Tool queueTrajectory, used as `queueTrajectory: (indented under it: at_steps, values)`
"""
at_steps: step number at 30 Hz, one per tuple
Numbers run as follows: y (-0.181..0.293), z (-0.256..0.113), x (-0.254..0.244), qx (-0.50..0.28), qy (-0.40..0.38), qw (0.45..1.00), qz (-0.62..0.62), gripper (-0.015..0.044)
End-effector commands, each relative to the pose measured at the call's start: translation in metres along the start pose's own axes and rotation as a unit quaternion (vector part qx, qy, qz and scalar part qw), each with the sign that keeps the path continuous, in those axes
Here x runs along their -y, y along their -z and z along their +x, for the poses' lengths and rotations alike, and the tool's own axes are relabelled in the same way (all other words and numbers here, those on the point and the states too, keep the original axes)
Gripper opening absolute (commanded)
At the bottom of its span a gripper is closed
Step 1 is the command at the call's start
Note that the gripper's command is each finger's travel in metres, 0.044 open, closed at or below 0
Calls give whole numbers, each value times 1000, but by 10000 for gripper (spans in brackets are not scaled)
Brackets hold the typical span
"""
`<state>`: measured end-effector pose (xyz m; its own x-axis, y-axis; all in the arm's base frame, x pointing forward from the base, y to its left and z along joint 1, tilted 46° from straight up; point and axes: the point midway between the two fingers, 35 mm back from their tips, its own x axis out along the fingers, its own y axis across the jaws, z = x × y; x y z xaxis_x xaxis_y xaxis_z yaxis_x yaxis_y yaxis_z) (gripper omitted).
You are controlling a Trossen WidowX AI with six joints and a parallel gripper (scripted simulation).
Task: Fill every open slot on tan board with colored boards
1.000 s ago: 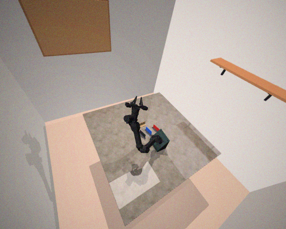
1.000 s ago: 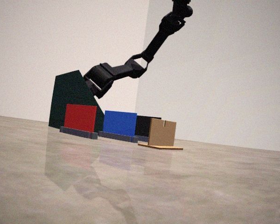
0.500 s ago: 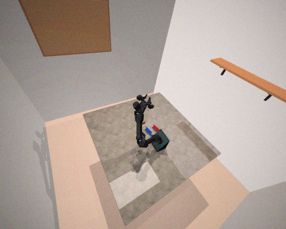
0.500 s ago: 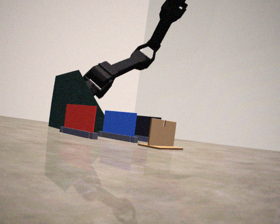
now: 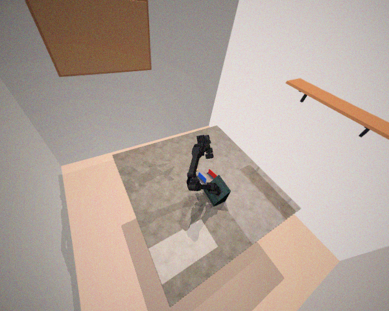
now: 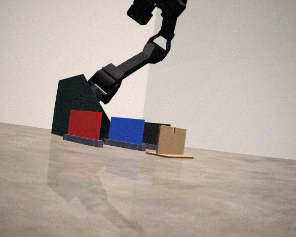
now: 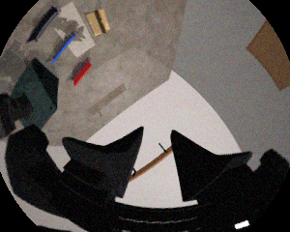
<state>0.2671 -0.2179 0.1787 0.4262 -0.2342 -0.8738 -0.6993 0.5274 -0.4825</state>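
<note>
Starting the first board's retrieval seems in hand; the parted, empty gripper must be lowered toward the red board, seen below it, upright in its holder.

The tabletop is grey-brown with cloudy blotches. One board is plain red, one is plain blue, and one is black. Their holders are grey-blue. The slotted board is tan, on a yellowish-tan base. The arm is black. Its stand is very dark green.
</note>
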Motion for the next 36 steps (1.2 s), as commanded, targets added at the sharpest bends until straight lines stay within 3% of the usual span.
queueTrajectory:
  at_steps: [1,5,8,15,24,30,36]
  values:
    - [-11,24,-45,46,-109,991,68,180]
    - [-27,39,-100,88,-246,952,162,180]
    - [-33,40,-119,98,-297,929,200,180]
    - [-64,22,-185,113,-508,770,368,180]
    - [-67,22,-188,112,-513,765,373,180]
    - [-110,45,-229,113,-513,765,372,180]
    - [-115,50,-238,113,-513,765,372,180]
